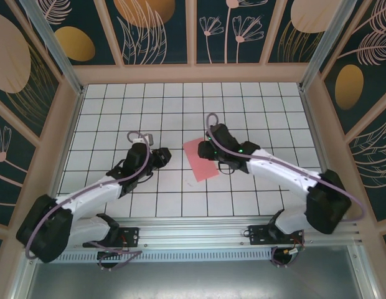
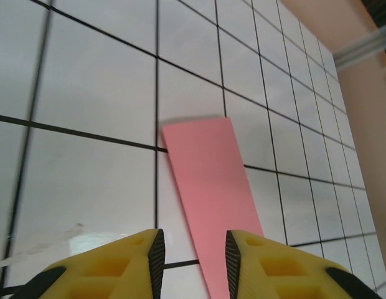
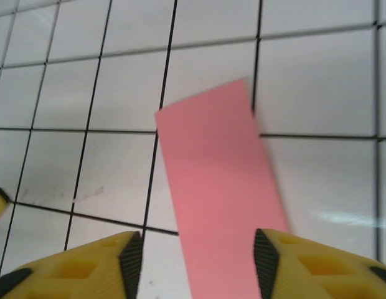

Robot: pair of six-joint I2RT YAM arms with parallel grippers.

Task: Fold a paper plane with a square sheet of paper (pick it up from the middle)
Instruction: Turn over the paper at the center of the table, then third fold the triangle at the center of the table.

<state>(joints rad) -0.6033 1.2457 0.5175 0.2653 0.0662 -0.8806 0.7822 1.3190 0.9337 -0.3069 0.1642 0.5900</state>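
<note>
Near the middle of the gridded table (image 1: 118, 106), the square sheet of paper (image 1: 198, 161) lies flat as a folded strip. The right gripper (image 3: 199, 243) gapes wide over it, and the left gripper (image 2: 192, 240) is narrowly parted; neither grips it.

Grid floor (image 1: 180, 106), seemingly floral-printed walls (image 1: 157, 31)

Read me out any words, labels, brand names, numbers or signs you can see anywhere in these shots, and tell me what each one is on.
There is no readable text in any view.
The pink sheet of paper is plain and unmarked.
The white table carries only black grid lines.
The wall panels show leaf and flower patterns, no lettering.
</note>
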